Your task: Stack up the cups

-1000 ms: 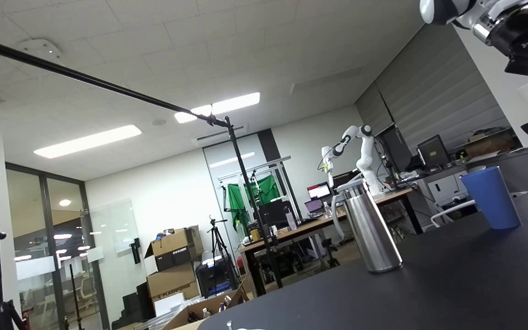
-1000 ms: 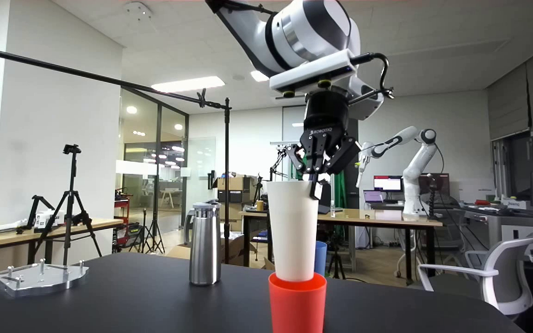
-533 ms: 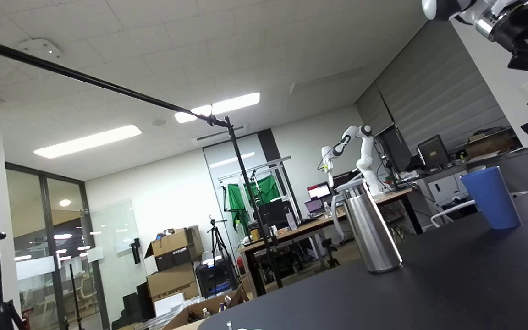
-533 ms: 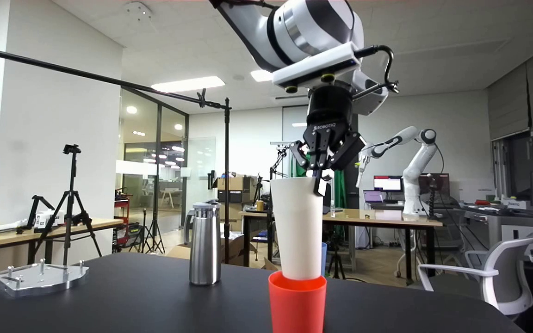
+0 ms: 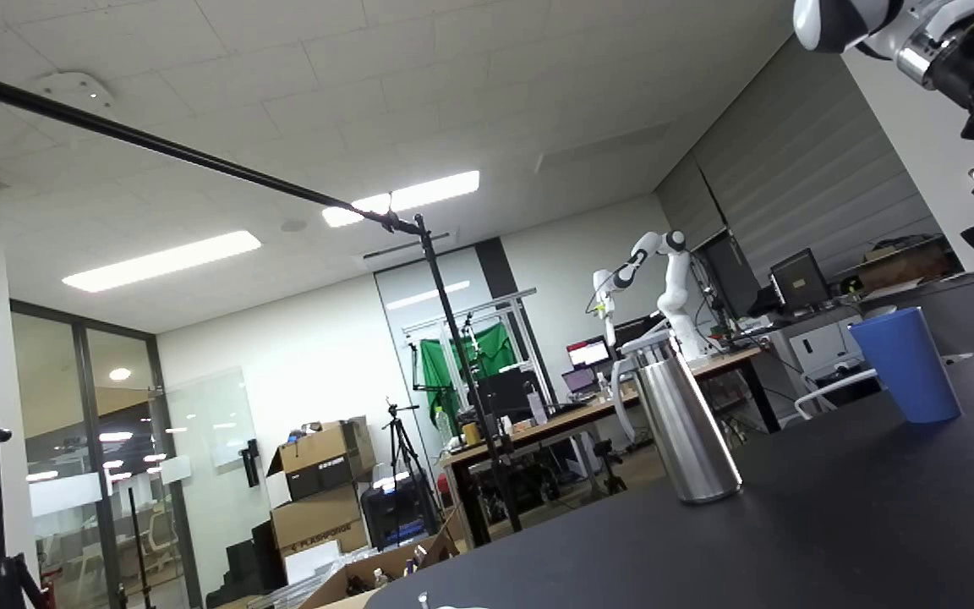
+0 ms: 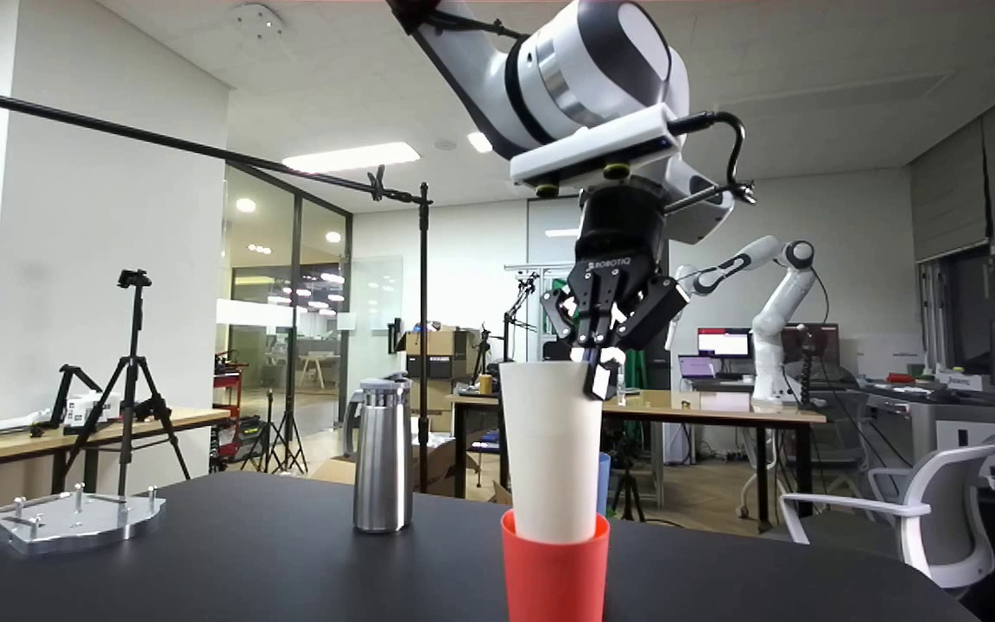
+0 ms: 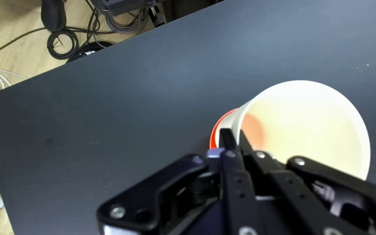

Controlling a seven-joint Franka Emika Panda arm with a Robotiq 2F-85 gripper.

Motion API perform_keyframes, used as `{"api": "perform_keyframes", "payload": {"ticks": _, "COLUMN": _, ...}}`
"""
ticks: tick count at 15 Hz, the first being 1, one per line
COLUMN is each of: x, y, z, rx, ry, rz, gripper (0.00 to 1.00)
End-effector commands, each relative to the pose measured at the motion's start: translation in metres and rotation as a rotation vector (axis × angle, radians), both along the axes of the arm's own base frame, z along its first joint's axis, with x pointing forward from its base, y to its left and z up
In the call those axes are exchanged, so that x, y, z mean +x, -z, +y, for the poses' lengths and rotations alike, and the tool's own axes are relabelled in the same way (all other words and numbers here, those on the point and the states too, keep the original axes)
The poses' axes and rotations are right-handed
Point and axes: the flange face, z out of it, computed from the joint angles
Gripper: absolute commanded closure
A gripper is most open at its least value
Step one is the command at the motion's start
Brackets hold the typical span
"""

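My gripper (image 6: 594, 376) is shut on the rim of the white cup (image 6: 552, 449). In the wrist view one fingertip is inside the white cup (image 7: 305, 124) and one outside, with the wall between the jaws (image 7: 235, 138). The cup is upright with a slight tilt. Its lower end is in the mouth of the red cup (image 6: 556, 574), which stands on the dark table. Only part of the red rim (image 7: 213, 138) shows in the wrist view. The blue cup (image 5: 905, 364) stands on the table; in an exterior view it is mostly hidden behind the white cup (image 6: 604, 484).
A tall silver metal jug (image 6: 383, 458) stands on the table and also shows in an exterior view (image 5: 690, 423). A silver plate with metal pins (image 6: 74, 518) lies at the table's far left. A grey chair (image 6: 929, 518) stands beyond the table's right edge.
My gripper and the white cup have moved slightly to the right and then down. The white cup's base is now lower in the red cup's mouth. The other cups have not moved.
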Motion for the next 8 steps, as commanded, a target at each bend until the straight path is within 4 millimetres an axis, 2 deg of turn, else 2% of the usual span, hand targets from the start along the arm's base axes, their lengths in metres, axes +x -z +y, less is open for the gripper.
{"api": "perform_keyframes", "payload": {"ticks": 1, "x": -0.001, "y": 0.017, "z": -0.003, "rx": -0.021, "ry": 0.016, "rz": 0.005, "gripper": 0.99}}
{"api": "perform_keyframes", "payload": {"ticks": 8, "x": 0.002, "y": 0.045, "z": -0.002, "rx": -0.037, "ry": 0.004, "rz": -0.004, "gripper": 0.99}}
